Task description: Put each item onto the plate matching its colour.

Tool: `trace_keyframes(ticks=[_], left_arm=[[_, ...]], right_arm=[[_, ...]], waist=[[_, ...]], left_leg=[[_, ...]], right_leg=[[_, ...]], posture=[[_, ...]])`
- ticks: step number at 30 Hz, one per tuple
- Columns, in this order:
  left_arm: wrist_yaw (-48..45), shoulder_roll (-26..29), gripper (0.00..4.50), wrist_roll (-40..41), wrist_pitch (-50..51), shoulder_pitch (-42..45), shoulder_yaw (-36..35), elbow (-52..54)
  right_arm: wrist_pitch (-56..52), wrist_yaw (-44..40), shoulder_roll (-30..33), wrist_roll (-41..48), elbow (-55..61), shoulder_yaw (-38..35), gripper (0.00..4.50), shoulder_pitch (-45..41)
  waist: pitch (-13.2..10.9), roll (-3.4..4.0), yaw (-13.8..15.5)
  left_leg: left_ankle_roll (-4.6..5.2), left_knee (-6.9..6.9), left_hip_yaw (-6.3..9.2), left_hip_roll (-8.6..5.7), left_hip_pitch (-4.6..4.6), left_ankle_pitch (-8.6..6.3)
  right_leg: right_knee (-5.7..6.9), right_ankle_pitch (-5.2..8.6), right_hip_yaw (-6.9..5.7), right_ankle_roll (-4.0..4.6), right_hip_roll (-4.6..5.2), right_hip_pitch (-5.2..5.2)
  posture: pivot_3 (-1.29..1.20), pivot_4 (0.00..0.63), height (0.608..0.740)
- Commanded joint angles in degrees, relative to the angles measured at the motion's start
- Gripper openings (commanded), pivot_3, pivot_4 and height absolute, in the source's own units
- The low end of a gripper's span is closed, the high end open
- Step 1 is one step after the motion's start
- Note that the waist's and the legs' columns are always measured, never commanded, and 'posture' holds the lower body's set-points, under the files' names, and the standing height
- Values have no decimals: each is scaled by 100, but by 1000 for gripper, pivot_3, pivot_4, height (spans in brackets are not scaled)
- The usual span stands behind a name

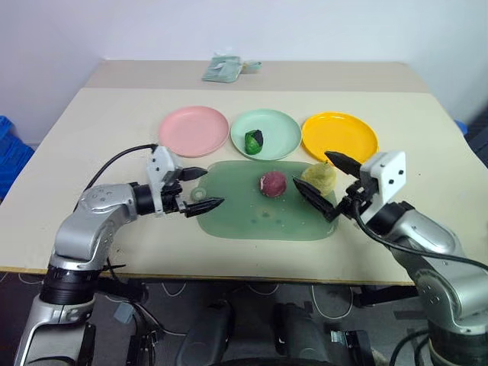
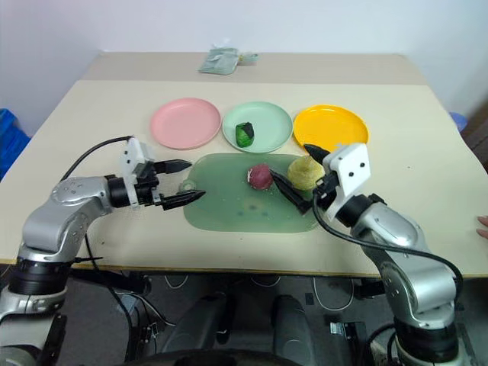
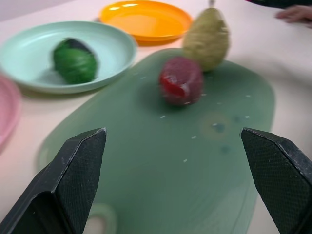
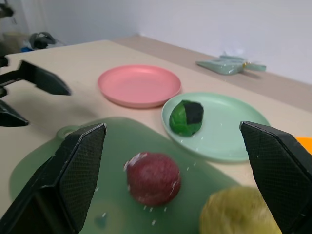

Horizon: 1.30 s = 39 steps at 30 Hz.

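The dark green item (image 1: 254, 141) lies on the mint green plate (image 1: 278, 126), in the middle of the row at the back. The pink plate (image 1: 194, 130) to its left and the orange-yellow plate (image 1: 339, 136) to its right are bare. On the green mat (image 1: 252, 217) sit the maroon item (image 1: 272, 183) and, right of it, the pale yellow item (image 1: 319, 177). My left gripper (image 1: 211, 188) hangs open and empty over the mat's left edge. My right gripper (image 1: 313, 171) is open at the mat's right end, its fingers in the air short of the yellow item, not closed on it.
A pale green packet (image 1: 223, 69) lies at the table's far edge. A person's hand (image 2: 482, 225) rests at the right edge. A blue crate (image 1: 11, 149) stands beside the table on the left.
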State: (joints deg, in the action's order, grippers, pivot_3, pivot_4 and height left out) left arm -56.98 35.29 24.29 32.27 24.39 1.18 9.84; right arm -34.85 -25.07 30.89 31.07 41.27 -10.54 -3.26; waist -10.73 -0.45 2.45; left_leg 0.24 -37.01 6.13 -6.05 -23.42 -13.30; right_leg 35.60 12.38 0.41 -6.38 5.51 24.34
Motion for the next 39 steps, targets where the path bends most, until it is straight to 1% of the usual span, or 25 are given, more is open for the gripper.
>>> trace_keyframes(ticks=[1,4,8,11,15,18,23,30,31,32,33,37,39], left_arm=[[-135,-194,4488,-237,-212,549,466,-430],[-242,-437,4488,-443,-466,989,767,-999],[-387,-661,4488,-643,-808,1362,950,-1671],[-409,-918,4488,-891,-1154,1655,1110,-2317],[-471,-1275,4488,-1228,-1590,1993,1316,-3121],[-533,-1583,4488,-1468,-1929,2262,1461,-3756],[-556,-1992,4488,-1700,-2273,2632,1541,-4435],[-516,-2270,4488,-1907,-2304,2734,1552,-4554],[-504,-2285,3961,-1914,-2281,2735,1534,-4538],[-501,-2287,3642,-1917,-2277,2734,1520,-4523],[-443,-2268,3226,-1936,-2276,2718,1503,-4459],[-222,-2186,3226,-1733,-1914,2637,1222,-4075],[128,-2164,3226,-1524,-1449,2581,862,-3803]], right_arm=[[-17,-43,146,211,721,-602,4500,713],[38,-90,139,397,1233,-1221,4500,1683],[240,-165,-1,588,1747,-1855,4500,2769],[691,-212,-67,729,1873,-2221,4500,3569],[1318,-55,41,834,1873,-2327,4500,4248],[1705,194,260,950,1873,-2306,4500,4600],[2044,684,784,1167,1873,-2208,4500,4833],[2190,1109,1370,1494,1873,-2179,4500,4851],[2193,1142,1415,1535,1873,-2201,4500,4852],[2195,1173,1455,1563,1873,-2207,4500,4847],[2184,1190,1491,1592,1873,-2203,4500,4824],[2071,1186,1560,1633,1873,-2149,4500,4661],[1911,1150,1545,1605,1873,-2070,4500,4428]], waist=[[0,0,8],[1,1,-20],[2,1,-62],[3,2,-31],[4,-1,-19],[3,-4,-19],[2,-5,-27],[1,-7,-21],[1,-7,-20],[1,-7,-19],[1,-8,-19],[-1,-10,-19],[-1,-11,-19]], left_leg=[[0,1,0,0,0,0],[3,2,-1,1,0,-1],[4,5,-8,8,2,-2],[4,3,-8,13,3,-2],[8,-4,-8,6,2,-4],[10,-6,-9,5,1,-5],[11,-4,-8,7,-1,-6],[14,-4,-9,8,-2,-7],[14,-5,-9,8,-2,-7],[14,-5,-9,8,-3,-7],[14,-5,-9,8,-2,-8],[15,-7,-9,8,-3,-8],[15,-7,-8,8,-3,-8]], right_leg=[[0,-2,-1,-4,0,-1],[-1,-9,-3,-19,0,0],[0,-9,0,-22,-4,3],[-1,-8,0,-22,-3,2],[-19,-5,-2,-23,-1,-13],[-21,-5,-2,-24,4,-15],[-24,-5,-2,-25,6,-14],[-26,-4,-2,-28,6,-14],[-26,-5,-2,-28,6,-14],[-26,-5,-2,-28,6,-14],[-26,-5,-2,-28,6,-14],[-27,-5,-2,-28,5,-15],[-27,-5,-2,-28,5,-15]], posture=[[0,150,740],[0,150,740],[0,150,740],[0,150,740],[0,150,740],[0,150,740],[0,150,740],[0,150,740],[0,150,740],[0,150,740],[0,150,740],[0,150,740],[0,150,740]])
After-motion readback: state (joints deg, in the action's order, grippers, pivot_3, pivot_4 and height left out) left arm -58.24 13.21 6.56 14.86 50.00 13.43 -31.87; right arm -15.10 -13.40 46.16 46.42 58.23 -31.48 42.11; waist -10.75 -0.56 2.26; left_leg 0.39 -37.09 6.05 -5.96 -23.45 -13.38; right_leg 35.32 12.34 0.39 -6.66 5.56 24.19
